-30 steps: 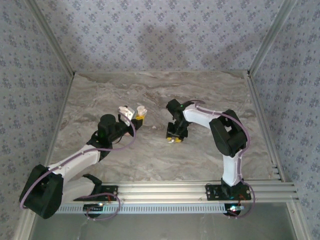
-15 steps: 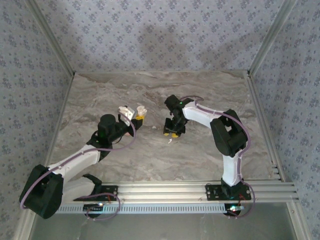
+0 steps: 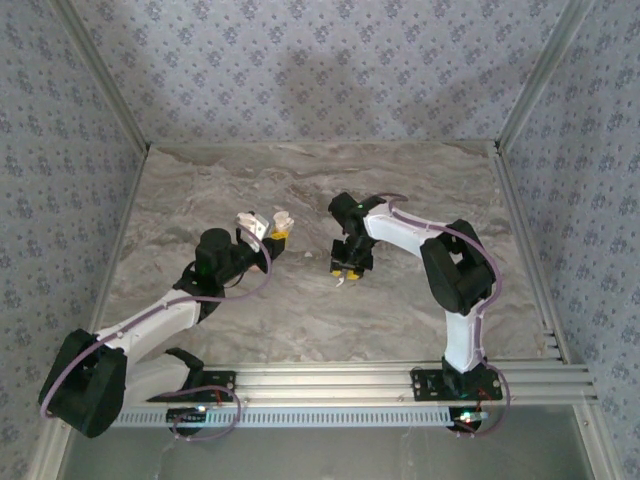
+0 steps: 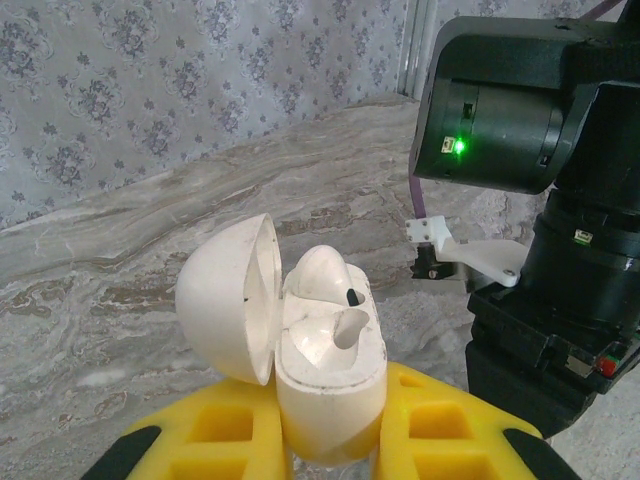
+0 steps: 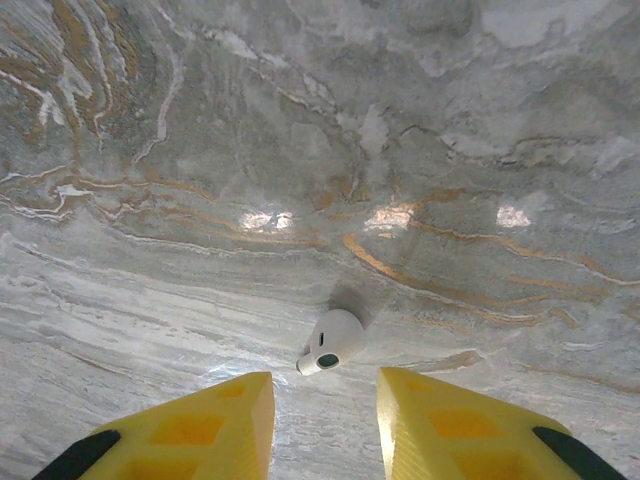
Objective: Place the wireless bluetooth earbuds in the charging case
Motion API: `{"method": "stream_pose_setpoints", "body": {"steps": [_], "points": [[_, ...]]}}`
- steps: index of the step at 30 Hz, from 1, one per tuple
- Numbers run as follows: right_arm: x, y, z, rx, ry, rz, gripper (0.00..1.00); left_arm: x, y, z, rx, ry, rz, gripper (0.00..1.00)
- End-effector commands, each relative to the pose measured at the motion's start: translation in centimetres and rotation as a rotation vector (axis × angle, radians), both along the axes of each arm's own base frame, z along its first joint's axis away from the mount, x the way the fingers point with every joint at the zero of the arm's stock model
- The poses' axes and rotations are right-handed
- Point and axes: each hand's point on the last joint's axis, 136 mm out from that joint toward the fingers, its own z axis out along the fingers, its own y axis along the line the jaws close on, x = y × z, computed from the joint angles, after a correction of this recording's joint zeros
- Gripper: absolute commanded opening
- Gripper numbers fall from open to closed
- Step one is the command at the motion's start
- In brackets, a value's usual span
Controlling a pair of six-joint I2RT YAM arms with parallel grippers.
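Note:
My left gripper is shut on the charging case, a white oval case held upright with its lid swung open to the left. One white earbud sits in the case's far socket; the near socket is empty. In the top view this left gripper holds the case left of centre. A second earbud lies loose on the marble, just ahead of my right gripper. The right gripper's yellow fingers stand apart with nothing between them. From above, the right gripper hovers over this earbud.
The right arm's black wrist looms close on the right of the left wrist view. Marble tabletop stretches around both grippers, bounded by patterned walls and an aluminium rail at the near edge.
The right gripper has drawn back a little from the table, uncovering the loose earbud beneath it, and its jaws have narrowed slightly. The left arm and case have not moved.

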Motion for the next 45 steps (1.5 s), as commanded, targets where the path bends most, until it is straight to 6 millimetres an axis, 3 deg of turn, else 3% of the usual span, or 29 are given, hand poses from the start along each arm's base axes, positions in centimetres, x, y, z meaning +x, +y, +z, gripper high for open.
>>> {"method": "stream_pose_setpoints", "body": {"steps": [1, 11, 21, 31, 45], "points": [[-0.4, -0.5, -0.9, -0.046, 0.031, -0.006, 0.33, -0.3, 0.1, 0.9, -0.015, -0.024, -0.011, 0.14], [0.0, 0.7, -1.3, -0.002, 0.02, 0.001, 0.3, -0.3, 0.0, 0.9, -0.015, -0.025, -0.012, 0.14], [1.5, 2.4, -0.4, 0.071, -0.039, 0.007, 0.3, -0.2, 0.0, 1.0, -0.014, -0.029, -0.012, 0.14], [0.5, -0.4, 1.9, -0.056, -0.045, 0.014, 0.33, -0.1, 0.0, 1.0, -0.016, -0.028, -0.013, 0.14], [0.0, 1.1, 0.0, -0.036, 0.005, 0.026, 0.32, -0.2, 0.0, 1.0, -0.016, -0.027, -0.015, 0.14]]}}
